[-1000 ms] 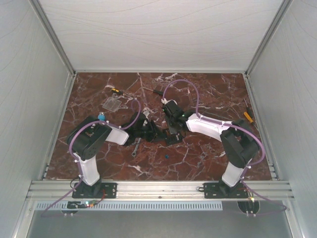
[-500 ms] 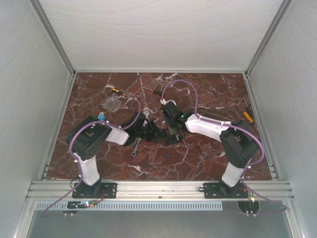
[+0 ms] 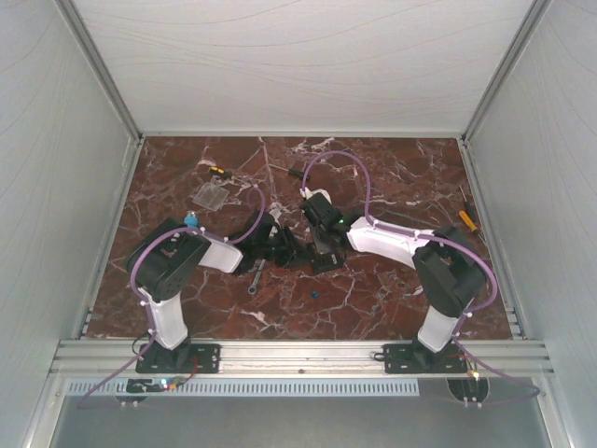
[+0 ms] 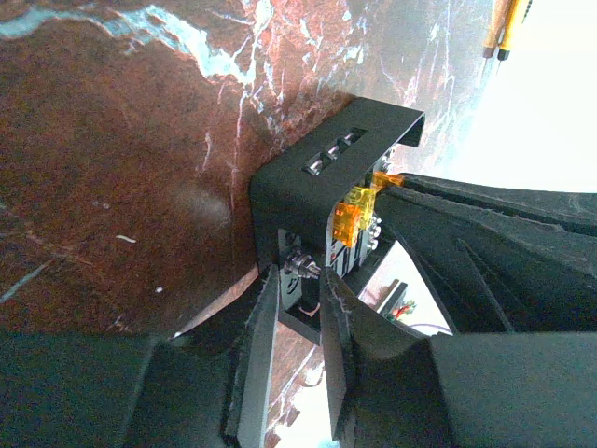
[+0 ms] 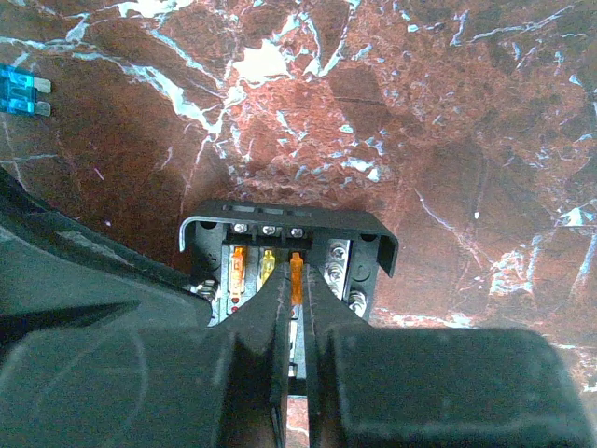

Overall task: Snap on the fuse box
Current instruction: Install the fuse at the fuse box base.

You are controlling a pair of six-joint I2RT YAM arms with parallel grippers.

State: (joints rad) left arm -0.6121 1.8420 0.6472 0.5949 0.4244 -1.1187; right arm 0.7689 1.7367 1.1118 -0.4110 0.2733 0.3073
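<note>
While the left gripper stays pinched on the fuse box wall at mid-table, the right gripper, pressed together at an orange fuse, has edged slightly farther; the clear cover lies apart, so snapping looks pending

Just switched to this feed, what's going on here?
The left gripper clamps a wall of the fuse box on the marble table. The right gripper is shut, its tips at an orange fuse in the box's row. The clear plastic cover lies apart, farther left.
</note>
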